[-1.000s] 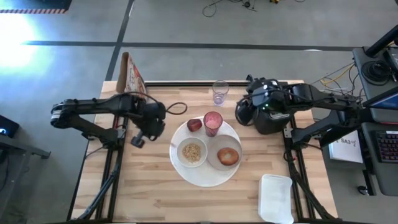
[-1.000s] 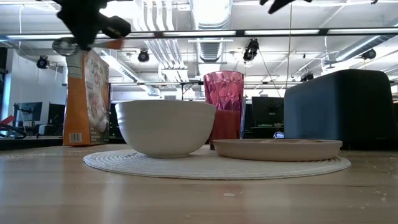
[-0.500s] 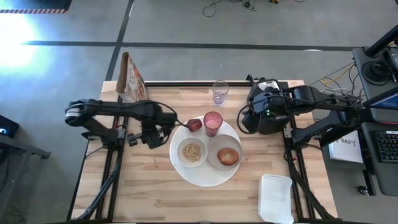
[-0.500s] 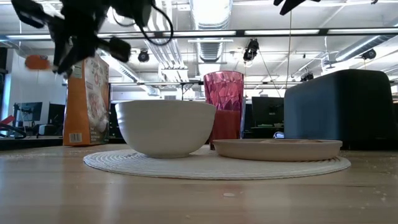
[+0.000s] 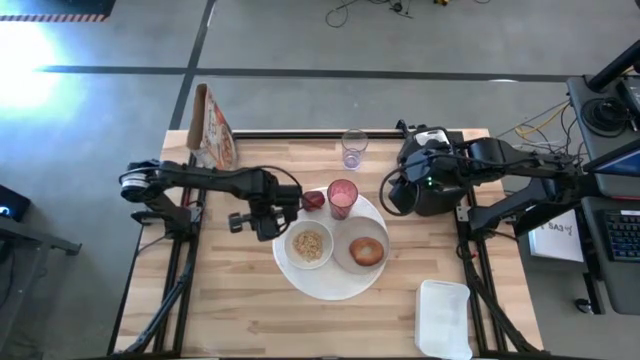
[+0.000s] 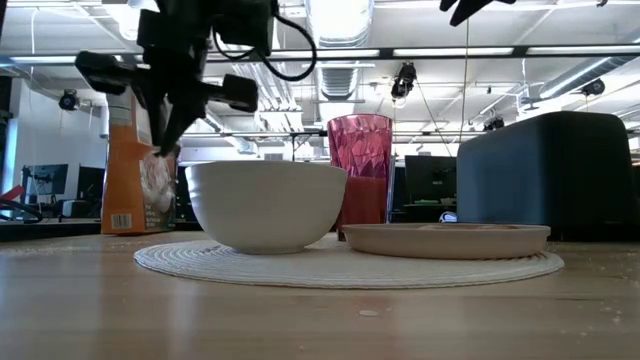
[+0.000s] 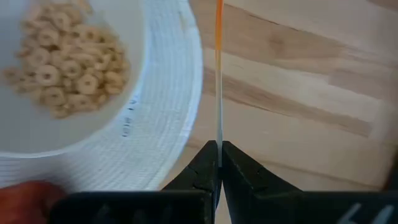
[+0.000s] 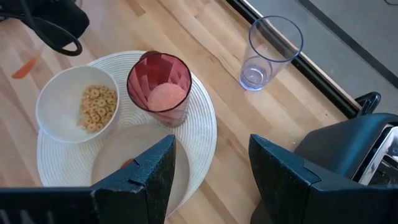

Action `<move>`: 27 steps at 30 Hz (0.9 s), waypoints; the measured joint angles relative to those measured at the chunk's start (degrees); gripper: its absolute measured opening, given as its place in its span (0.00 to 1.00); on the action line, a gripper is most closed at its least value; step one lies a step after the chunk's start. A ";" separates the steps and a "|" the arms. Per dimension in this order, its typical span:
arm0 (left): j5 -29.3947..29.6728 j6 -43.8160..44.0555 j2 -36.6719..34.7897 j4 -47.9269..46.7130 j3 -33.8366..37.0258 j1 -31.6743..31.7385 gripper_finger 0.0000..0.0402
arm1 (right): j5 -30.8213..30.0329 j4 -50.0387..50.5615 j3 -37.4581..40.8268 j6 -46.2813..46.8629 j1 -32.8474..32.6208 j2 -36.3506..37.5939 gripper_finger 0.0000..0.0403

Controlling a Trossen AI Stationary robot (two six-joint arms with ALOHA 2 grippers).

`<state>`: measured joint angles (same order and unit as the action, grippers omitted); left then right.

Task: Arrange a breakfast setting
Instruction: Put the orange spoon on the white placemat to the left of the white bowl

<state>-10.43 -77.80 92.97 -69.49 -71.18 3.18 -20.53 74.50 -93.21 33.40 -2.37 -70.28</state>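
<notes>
The cereal box (image 5: 213, 132) stands at the far left corner of the desk (image 5: 230, 310).

The left end effector (image 5: 262, 216) hangs above the desk just beside the left rim of the big plate (image 5: 330, 285). Its jaws are fully closed on the thin handle of a spoon (image 7: 218, 81), which has an orange part; the spoon's bowl cannot be seen.

On the big plate sit four items: the bowl (image 5: 309, 244) holding cereal rings at the left, the dark-red fruit (image 5: 313, 200) at the far left edge, the pink cup (image 5: 342, 197) next to the fruit, and the small plate (image 5: 352, 262) carrying the bread ring (image 5: 367, 250) at the right.

The right end effector (image 8: 211, 165) is raised over the far right of the desk, beside a black appliance (image 5: 440, 185). Its jaws stand about half open and hold nothing.
</notes>
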 joint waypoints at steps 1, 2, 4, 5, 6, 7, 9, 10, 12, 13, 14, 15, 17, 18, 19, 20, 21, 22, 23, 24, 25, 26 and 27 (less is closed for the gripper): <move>-0.01 -0.09 0.12 0.69 0.00 0.02 0.00 | -0.01 -0.01 -0.02 0.00 0.00 -0.07 0.48; -0.02 -0.41 0.34 0.97 0.01 0.02 0.00 | -0.01 0.00 -0.01 0.00 0.00 -0.09 0.48; -0.09 -1.29 1.07 1.39 0.33 -0.09 0.00 | 0.00 0.00 0.00 0.00 0.00 -0.13 0.48; -0.10 -1.44 1.53 1.63 0.46 -0.17 0.00 | -0.02 -0.02 0.00 0.00 0.00 -0.13 0.48; -0.11 -1.44 2.03 2.00 0.53 -0.26 0.00 | 0.00 -0.03 0.00 0.00 0.00 -0.13 0.48; -0.12 -1.39 2.52 2.07 0.54 -0.40 0.00 | 0.00 -0.03 0.00 0.00 0.00 -0.13 0.48; -0.16 -1.39 3.43 2.08 0.68 -0.60 0.00 | -0.01 -0.03 0.00 0.00 0.00 -0.13 0.48; -0.16 -1.38 3.90 2.37 0.72 -0.78 0.00 | -0.01 -0.05 0.00 0.00 0.00 -0.13 0.48; -0.18 -1.36 4.98 3.70 0.81 -1.34 0.00 | -0.02 -0.05 0.00 0.00 0.00 -0.13 0.48; -0.18 -1.33 5.38 4.23 0.81 -1.68 0.00 | -0.02 -0.07 0.00 0.00 0.00 -0.13 0.48; -0.21 -1.33 5.76 4.72 0.83 -1.98 0.00 | -0.02 -0.11 0.00 0.00 0.00 -0.13 0.48; -0.23 -1.33 6.09 5.64 0.83 -2.24 0.00 | 0.00 -0.11 0.00 0.00 0.00 -0.13 0.48; -0.33 -1.31 6.84 7.39 0.83 -2.71 0.00 | -0.01 -0.18 0.00 0.00 0.00 -0.13 0.48; -0.38 -1.29 7.18 7.92 0.83 -2.89 0.00 | -0.02 -0.18 0.00 0.00 0.00 -0.13 0.48; -0.37 -1.30 7.50 8.45 0.83 -3.01 0.00 | -0.01 -0.20 0.00 0.00 0.00 -0.13 0.48; -0.37 -1.40 7.73 8.98 0.83 -3.04 0.00 | -0.02 -0.22 0.00 0.00 0.00 -0.13 0.48; -0.37 -1.43 7.83 9.35 0.83 -3.04 0.00 | -0.02 -0.22 0.00 0.00 0.00 -0.13 0.48; -0.36 -1.51 8.03 9.46 0.83 -3.04 0.00 | -0.02 -0.22 0.00 0.00 0.00 -0.13 0.48; -0.36 -1.80 8.20 9.49 0.84 -3.02 0.00 | -0.02 -0.22 0.00 0.00 0.00 -0.13 0.48; -0.34 -2.30 8.26 9.84 1.03 -3.02 0.00 | -0.01 -0.22 0.00 0.00 0.00 -0.13 0.48; -0.34 -2.74 8.26 10.59 1.45 -3.00 0.00 | -0.02 -0.22 0.00 0.00 0.00 -0.13 0.48; -0.29 -2.80 8.26 11.18 1.79 -2.99 0.00 | -0.02 -0.23 0.00 0.00 0.00 -0.13 0.48; -0.27 -2.76 8.26 11.69 2.13 -2.91 0.00 | -0.02 -0.24 0.00 0.00 0.00 -0.13 0.48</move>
<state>-10.70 -80.56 101.23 -57.80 -69.05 0.27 -20.56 74.26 -93.21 33.41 -2.37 -70.41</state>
